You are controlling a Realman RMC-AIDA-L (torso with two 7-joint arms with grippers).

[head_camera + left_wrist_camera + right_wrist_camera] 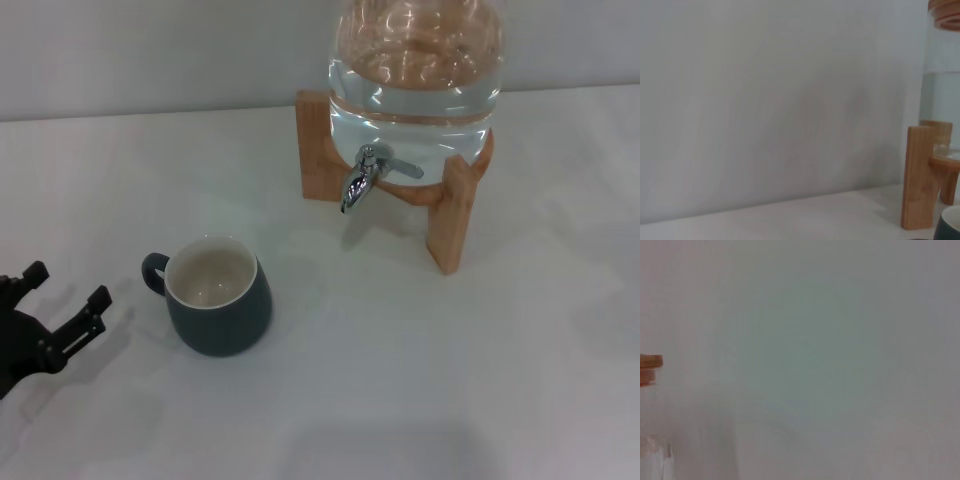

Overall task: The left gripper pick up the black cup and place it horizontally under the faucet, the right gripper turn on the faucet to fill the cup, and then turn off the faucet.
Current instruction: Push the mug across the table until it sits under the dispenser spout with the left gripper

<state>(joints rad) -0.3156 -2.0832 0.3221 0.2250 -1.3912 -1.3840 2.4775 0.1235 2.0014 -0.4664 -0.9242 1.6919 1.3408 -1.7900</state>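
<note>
The black cup (218, 295) stands upright on the white table in the head view, its cream inside showing and its loop handle pointing toward my left gripper. My left gripper (68, 290) is open and empty at the left edge, a short way left of the cup and not touching it. The chrome faucet (362, 179) sticks out of the clear glass water jar (415, 80), its lever handle pointing right. The cup sits to the front left of the faucet, not beneath it. A sliver of the cup's rim (951, 225) shows in the left wrist view. My right gripper is out of view.
The jar rests on a wooden stand (450, 210) at the back right; one of its legs (917, 175) shows in the left wrist view. A pale wall runs behind the table. The right wrist view shows only the wall and bits of the jar's wooden lid (650, 367) and clear glass.
</note>
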